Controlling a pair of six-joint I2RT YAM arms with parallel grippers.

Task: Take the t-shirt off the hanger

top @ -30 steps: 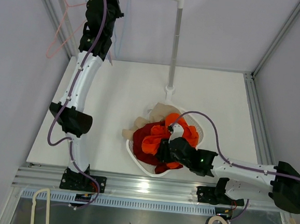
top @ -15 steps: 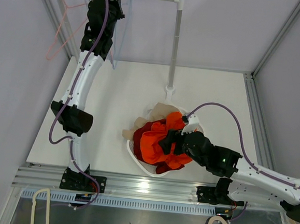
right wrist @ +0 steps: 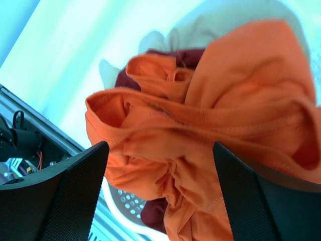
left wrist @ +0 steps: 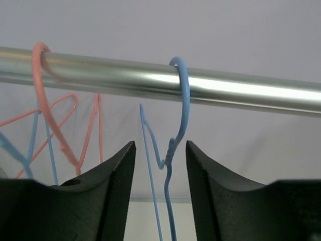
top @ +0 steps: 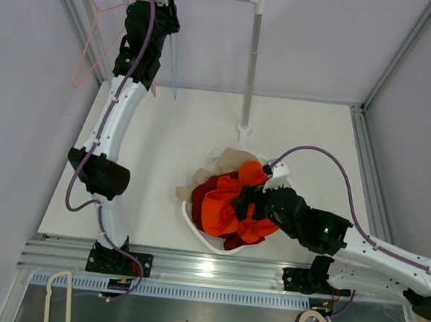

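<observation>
Both sets of jaws wider now
left end effector (left wrist: 160,150) apart around blue hanger (left wrist: 179,100), right end effector (right wrist: 159,145) apart over orange t-shirt (right wrist: 241,75)

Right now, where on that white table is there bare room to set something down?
Far right corner, between the rack pole and the right side rail, is bare. So is the strip between the left arm and the basket. The basket is crowded: heaped clothes, with the right hand over them.
</observation>
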